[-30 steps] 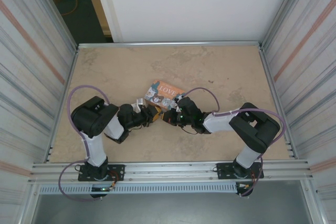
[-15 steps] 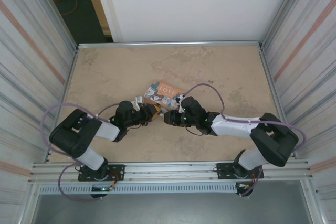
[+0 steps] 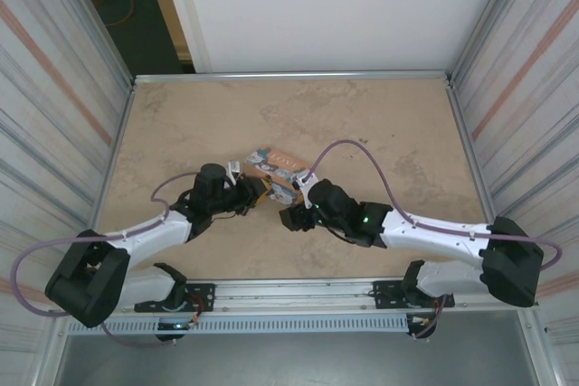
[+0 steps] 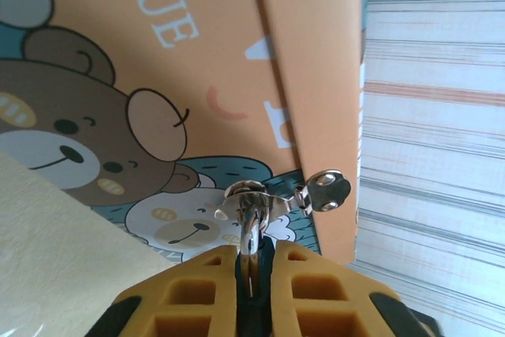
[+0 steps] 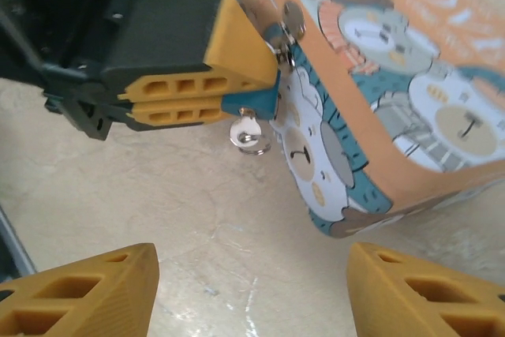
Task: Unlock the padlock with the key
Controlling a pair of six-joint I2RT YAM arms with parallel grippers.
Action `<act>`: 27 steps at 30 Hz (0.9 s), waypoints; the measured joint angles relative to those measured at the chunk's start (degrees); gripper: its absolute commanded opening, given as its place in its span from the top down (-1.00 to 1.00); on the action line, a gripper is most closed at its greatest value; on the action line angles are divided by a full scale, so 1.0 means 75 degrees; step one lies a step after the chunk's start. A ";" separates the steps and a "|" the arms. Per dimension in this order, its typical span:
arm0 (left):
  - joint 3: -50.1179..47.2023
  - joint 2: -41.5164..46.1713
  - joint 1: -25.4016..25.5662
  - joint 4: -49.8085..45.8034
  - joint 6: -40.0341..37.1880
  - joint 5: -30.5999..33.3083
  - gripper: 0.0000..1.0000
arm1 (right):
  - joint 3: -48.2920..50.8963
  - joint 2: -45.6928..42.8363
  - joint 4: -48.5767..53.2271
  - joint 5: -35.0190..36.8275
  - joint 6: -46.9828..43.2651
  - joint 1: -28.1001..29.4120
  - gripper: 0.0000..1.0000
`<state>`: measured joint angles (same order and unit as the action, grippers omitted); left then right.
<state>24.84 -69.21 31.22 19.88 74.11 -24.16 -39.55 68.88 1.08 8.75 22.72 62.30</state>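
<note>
At the side of the tin (image 5: pixel 410 76), the padlock (image 5: pixel 259 102) hangs by its thin loop from the tin's clasp, nipped tight in the left pincer (image 4: pixel 252 266), which holds it steady well above the desk (image 5: pixel 197 219). A small key (image 5: pixel 246 130) on a ring juts from under the lock and seems seated in the keyhole, though the slot itself is hidden. The right pincer (image 5: pixel 252 262) stands wide and empty, facing the key from nearby. The step in hand looks like turning the key: the right pincer must close on the key's head squarely, then twist, while the left keeps the lock from swinging.
</note>
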 measured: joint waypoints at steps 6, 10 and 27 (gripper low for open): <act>0.0286 0.0195 0.0006 -0.0997 -0.0090 0.0000 1.00 | 0.0178 -0.0755 -0.0201 0.1061 -0.1504 0.0452 -0.28; 0.0452 0.0408 0.0006 -0.1547 -0.0114 0.0006 1.00 | 0.0414 -0.1131 -0.0428 0.1291 -0.2608 0.0493 -0.27; 0.1454 0.0551 0.0210 -0.3719 0.0367 0.0032 1.00 | 0.0361 -0.0455 -0.0606 0.2049 -0.6878 0.1300 -0.22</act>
<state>35.75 -65.08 32.80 -8.01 76.86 -23.92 -36.84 65.47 -3.46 24.12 -28.86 72.05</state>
